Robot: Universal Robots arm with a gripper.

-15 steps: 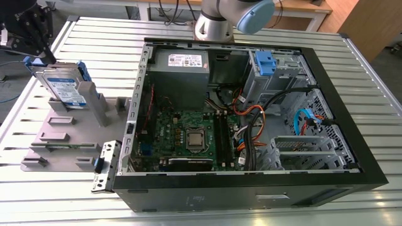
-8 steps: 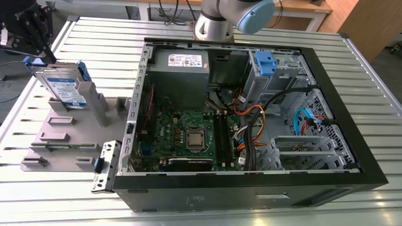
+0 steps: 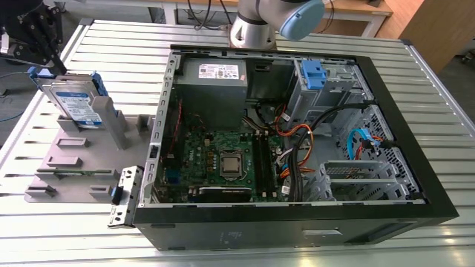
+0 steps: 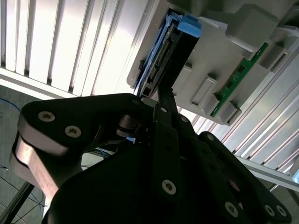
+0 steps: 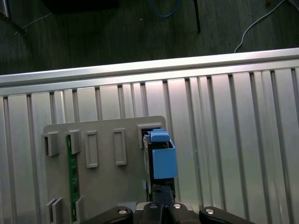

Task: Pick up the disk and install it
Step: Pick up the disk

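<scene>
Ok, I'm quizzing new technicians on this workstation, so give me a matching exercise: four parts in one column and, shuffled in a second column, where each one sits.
Parts
1. disk
2. blue bracket
3. power supply
4. processor

Places
a. middle of the green motherboard
b. upright in the grey holder beside the computer case
c. in the drive cage, at the case's corner
d. grey metal box inside the case, white sticker on it

Pairs: 1-b, 2-c, 3-d, 4-a
</scene>
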